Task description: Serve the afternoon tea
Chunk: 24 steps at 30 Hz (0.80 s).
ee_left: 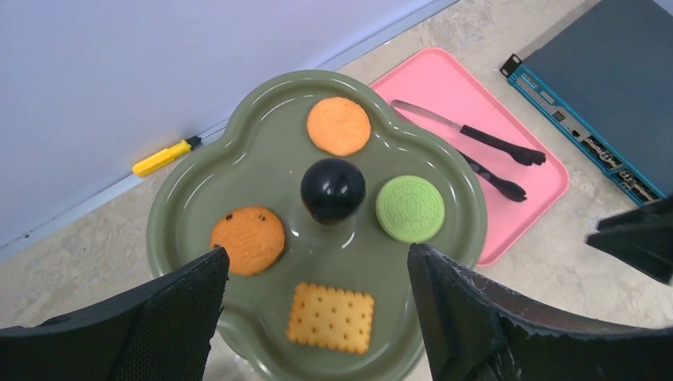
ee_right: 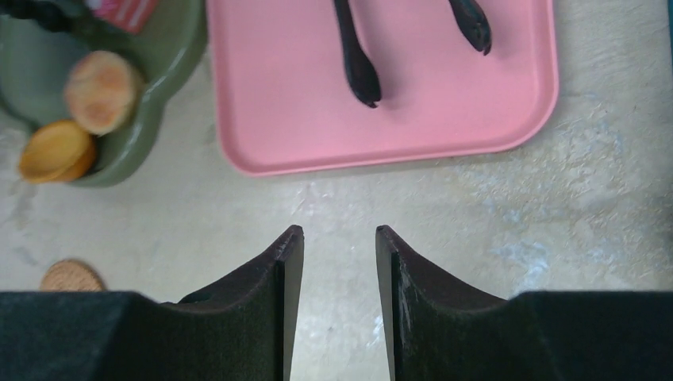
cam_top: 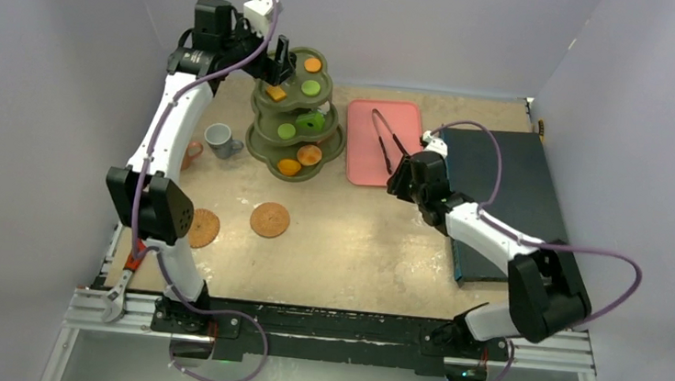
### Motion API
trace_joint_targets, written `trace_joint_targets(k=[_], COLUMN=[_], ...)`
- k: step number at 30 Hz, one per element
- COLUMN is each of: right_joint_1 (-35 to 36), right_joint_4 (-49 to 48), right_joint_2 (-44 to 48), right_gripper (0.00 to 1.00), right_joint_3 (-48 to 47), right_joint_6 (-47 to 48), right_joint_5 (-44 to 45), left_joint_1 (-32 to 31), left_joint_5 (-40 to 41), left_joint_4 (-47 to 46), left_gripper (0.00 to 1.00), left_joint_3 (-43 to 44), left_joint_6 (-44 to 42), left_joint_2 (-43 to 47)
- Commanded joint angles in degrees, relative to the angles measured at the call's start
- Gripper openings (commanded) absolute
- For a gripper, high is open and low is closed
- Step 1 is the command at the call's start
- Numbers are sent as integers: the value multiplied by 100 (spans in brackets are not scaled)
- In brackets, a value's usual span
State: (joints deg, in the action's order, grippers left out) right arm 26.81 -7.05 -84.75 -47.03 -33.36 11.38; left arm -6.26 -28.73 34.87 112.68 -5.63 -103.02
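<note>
The olive three-tier stand (cam_top: 260, 138) stands at the back of the table. My left gripper (ee_left: 317, 262) hovers open over its top tier (ee_left: 182, 206), with nothing between the fingers. On that tier, around a black knob (ee_left: 332, 189), lie a round orange pastry (ee_left: 339, 125), a green sandwich cookie (ee_left: 409, 208), a chip cookie (ee_left: 248, 238) and a square biscuit (ee_left: 330, 317). A grey-blue cup (cam_top: 219, 139) and a terracotta cup (cam_top: 192, 152), half hidden by the arm, stand to the left. Two brown coasters (cam_top: 269, 219) (cam_top: 202, 228) lie in front. My right gripper (ee_right: 340, 230) is open and empty over bare table.
A pink tray (cam_top: 360, 156) holding black tongs (cam_top: 384, 137) lies right of the stand, just beyond my right gripper. A dark box (cam_top: 499, 195) fills the right side. A yellow screwdriver (ee_left: 165, 157) lies by the back wall. Two pastries (ee_right: 101, 91) (ee_right: 57, 151) sit on the bottom tier.
</note>
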Motion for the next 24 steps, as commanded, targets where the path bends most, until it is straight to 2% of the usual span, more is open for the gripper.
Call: trace_joint_targets(k=[1,10,14,21,24], right_joint_1=[137,584,834,940,940], right_joint_4=[-184,-119,-130,-31,-9], right_joint_2=[606,909,916,1006,1023], right_gripper=[41,40,39,37,36], right_joint_3=[314,218,161,169,138], right_joint_6=[-44,-17,5,62,124], right_joint_5=[-308,-430,-355,-259,-186], left_joint_1=[-155,-388,-475,-508,-523], left_joint_5=[294,279,368,530,580], left_joint_4=[-207,-426,-440,-646,-843], left_gripper=[81,66,50,33,18], left_joint_3=[487,668,886,882,822], left_joint_6=[-27,20,-59,-142,-114], left_joint_2=[-374,-766,-1031,-1191,-1210])
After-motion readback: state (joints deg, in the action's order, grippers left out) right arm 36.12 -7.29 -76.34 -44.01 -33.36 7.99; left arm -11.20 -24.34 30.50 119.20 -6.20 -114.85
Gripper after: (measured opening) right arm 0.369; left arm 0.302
